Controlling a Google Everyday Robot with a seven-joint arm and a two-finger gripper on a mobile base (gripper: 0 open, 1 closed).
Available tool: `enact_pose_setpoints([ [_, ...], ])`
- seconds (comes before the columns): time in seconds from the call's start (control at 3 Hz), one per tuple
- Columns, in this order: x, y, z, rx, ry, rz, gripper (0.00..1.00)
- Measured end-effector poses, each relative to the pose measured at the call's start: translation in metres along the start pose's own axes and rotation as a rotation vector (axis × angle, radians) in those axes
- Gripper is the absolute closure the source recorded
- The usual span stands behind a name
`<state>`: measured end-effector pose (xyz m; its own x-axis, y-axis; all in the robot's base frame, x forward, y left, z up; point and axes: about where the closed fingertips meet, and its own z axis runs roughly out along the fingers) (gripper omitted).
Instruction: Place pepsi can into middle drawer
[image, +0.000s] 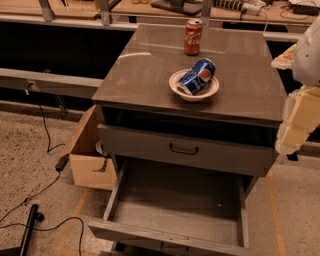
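Note:
The pepsi can (197, 76) is blue with the Pepsi globe logo and lies on its side in a white bowl (176, 86) on top of the grey cabinet (140, 75). The middle drawer (175, 197) is pulled out wide below, and its flat dark floor is bare. My gripper (296, 125), pale yellow and white, hangs at the right edge of the view beside the cabinet's right front corner. It is well right of the can and holds nothing that I can see.
A red cola can (193, 37) stands upright at the back of the cabinet top. The upper drawer (184, 148) with a black curved handle is closed. A cardboard box (86, 150) sits on the floor to the left, with cables (45, 145) nearby.

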<state>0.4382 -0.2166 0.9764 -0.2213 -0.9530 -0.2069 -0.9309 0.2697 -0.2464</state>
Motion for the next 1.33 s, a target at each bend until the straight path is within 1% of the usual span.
enact_pose_setpoints([
  [0.33,0.000,0.000,0.000,0.000,0.000,0.000,0.00],
  [0.67,-0.001,0.000,-0.003,0.018,-0.018,-0.007,0.00],
  [1.0,0.004,-0.031,0.008,0.131,-0.073,-0.082,0.00],
  [1.33,0.004,-0.068,0.014,0.235,-0.121,-0.169,0.00],
])
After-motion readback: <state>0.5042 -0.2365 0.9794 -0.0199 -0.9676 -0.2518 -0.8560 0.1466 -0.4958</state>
